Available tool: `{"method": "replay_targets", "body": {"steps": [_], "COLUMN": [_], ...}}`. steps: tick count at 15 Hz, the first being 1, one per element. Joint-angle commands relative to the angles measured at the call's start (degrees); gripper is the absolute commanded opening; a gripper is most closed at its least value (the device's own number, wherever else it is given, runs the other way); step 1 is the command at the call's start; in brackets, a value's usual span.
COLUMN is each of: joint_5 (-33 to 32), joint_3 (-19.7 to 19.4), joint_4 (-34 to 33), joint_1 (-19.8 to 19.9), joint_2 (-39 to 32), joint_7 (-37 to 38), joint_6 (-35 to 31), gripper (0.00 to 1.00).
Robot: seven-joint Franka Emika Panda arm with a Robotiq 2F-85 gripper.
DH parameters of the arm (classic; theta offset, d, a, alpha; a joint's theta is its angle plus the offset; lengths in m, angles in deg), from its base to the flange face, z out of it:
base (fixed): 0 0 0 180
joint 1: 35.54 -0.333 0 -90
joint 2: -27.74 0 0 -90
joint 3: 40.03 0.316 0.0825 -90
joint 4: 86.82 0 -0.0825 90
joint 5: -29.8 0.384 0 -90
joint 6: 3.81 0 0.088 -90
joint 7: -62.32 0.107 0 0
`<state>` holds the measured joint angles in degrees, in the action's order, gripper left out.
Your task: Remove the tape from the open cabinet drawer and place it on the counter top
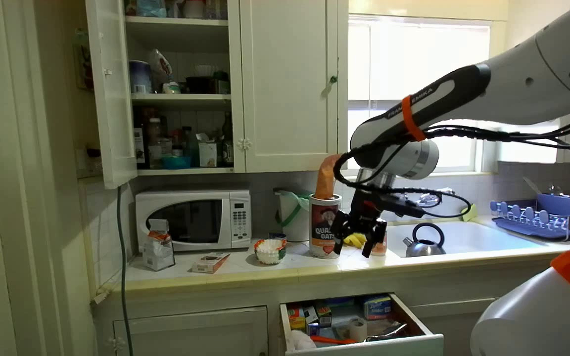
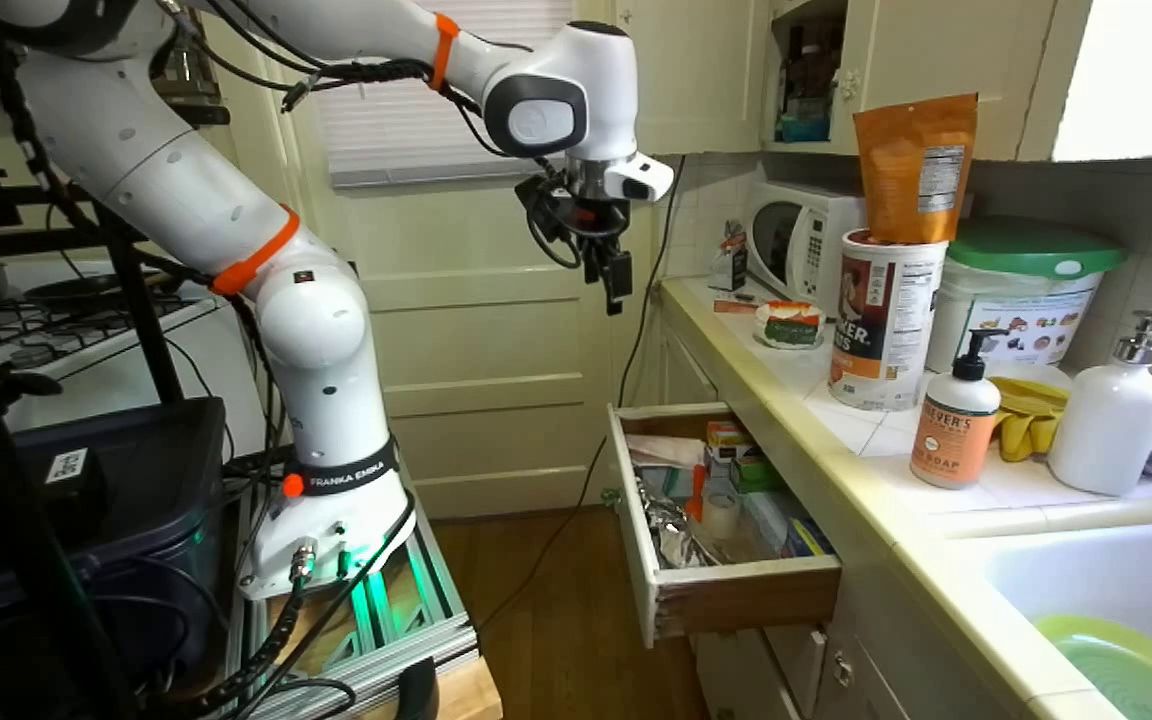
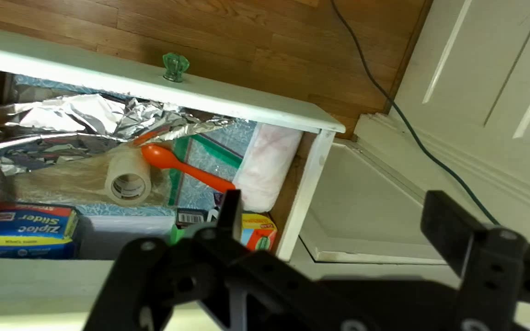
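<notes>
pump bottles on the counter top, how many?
2, both on the counter top near the sink: the Meyer's soap bottle and, right of it in an exterior view, the white pump bottle. Others may hide behind the Quaker Oats canister.

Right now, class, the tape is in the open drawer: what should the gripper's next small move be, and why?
Probably a sideways shift of the gripper, bringing it over the tape before lowering. In the wrist view its fingers stand apart, empty, and the tape sits in the cabinet drawer, left of both, so a straight descent would likely miss.
</notes>
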<state>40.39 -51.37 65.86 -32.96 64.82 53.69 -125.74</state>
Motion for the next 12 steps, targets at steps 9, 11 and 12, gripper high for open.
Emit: {"method": "replay_targets", "body": {"steps": [9, 11, 12], "joint_5": [-6.4, -6.6, -6.6], "joint_3": [-2.9, -3.0, -2.9], "joint_4": [5.8, 5.3, 5.1], "joint_1": [6.3, 6.8, 6.7], "joint_2": [-15.5, -17.6, -17.5], "joint_7": [-4.2, -4.3, -4.3], "joint_6": [-21.5, -22.2, -22.2], "gripper": [1.0, 1.0, 1.0]}}
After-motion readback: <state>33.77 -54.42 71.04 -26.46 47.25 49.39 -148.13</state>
